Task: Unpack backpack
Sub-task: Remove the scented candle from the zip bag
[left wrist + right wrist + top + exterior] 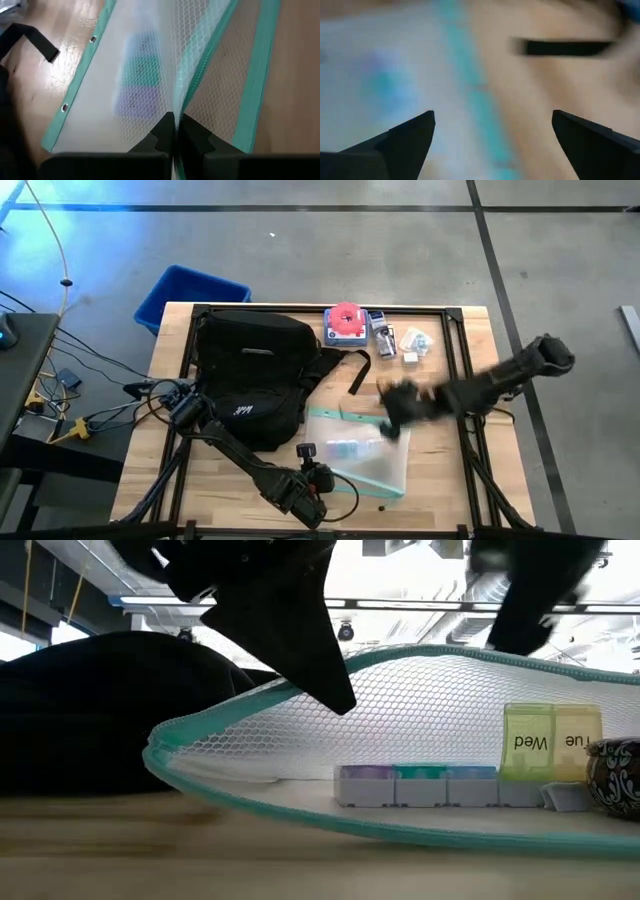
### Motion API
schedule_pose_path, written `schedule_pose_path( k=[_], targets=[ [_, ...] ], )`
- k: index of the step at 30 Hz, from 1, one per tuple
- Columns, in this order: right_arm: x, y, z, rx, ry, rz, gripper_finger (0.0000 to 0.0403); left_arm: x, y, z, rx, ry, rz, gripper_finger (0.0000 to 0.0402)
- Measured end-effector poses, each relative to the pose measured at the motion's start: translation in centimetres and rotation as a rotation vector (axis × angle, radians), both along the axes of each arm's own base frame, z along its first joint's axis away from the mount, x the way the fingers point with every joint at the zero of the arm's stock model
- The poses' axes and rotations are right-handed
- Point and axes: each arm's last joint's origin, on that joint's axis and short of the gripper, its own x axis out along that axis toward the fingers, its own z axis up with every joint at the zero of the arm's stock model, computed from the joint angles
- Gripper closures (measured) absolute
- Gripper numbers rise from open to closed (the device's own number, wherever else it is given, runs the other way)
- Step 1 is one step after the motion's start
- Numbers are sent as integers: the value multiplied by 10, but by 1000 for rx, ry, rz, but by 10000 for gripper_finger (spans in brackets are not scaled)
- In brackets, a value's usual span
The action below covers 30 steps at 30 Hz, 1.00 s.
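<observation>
Pinching mesh pouch (150, 65), left fingers (162, 132) closed; right fingers (410, 135) spread wide, empty.

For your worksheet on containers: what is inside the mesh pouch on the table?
Inside the mesh pouch lies a weekly pill organiser with coloured compartments; two lids read Wed and Tue. Its far end is hidden.

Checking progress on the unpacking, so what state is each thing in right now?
backpack: on the table, slumped.
mesh pouch: out on the table, one edge lifted.
pill organizer: inside the pouch.
left gripper: shut on the mesh pouch.
right gripper: open, empty, above the pouch.
blue bin: beside the table.
</observation>
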Motion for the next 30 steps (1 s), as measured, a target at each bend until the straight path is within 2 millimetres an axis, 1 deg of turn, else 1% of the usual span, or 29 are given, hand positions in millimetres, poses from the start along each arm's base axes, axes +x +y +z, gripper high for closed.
schedule_pose_path(
  k=[2, 3, 6, 8, 9, 10, 12, 14, 16, 17, 19, 21, 23, 26, 30],
  targets=[
    [-11, 51, -2, 36, -143, 84, 33, 2, 0, 2, -24, -35, 33, 402],
    [-17, 73, -3, 63, -203, 135, 37, 4, 1, 4, -35, -48, 47, 402],
    [-34, 131, -7, 127, -356, 300, 47, 11, 3, 12, -45, -105, 79, 402],
    [-35, 160, -11, 160, -440, 350, 51, 18, 7, 16, -50, -153, 103, 402],
    [-31, 171, -15, 149, -464, 364, 53, 21, 10, 18, -53, -163, 110, 402],
    [-26, 181, -20, 137, -467, 388, 55, 24, 13, 20, -50, -165, 112, 402],
    [-11, 196, -33, 119, -406, 434, 61, 28, 18, 22, -47, -170, 119, 402],
    [9, 202, -48, 90, -291, 435, 70, 30, 21, 22, -41, -168, 128, 402],
    [26, 202, -60, 56, -157, 383, 80, 29, 23, 21, -34, -153, 131, 402],
    [33, 198, -63, 33, -85, 335, 86, 28, 22, 21, -37, -147, 130, 402],
    [40, 189, -61, -18, 37, 206, 99, 24, 19, 20, -49, -134, 128, 402],
    [39, 179, -55, -115, 104, 86, 112, 19, 13, 19, -75, -109, 119, 402],
    [34, 173, -47, -200, 135, 19, 125, 15, 6, 19, -102, -99, 100, 402],
    [27, 167, -37, -244, 181, -19, 138, 12, -5, 20, -127, -121, 73, 402],
    [22, 159, -39, -288, 263, -29, 143, 13, -12, 23, -150, -140, 28, 402]
  ],
)
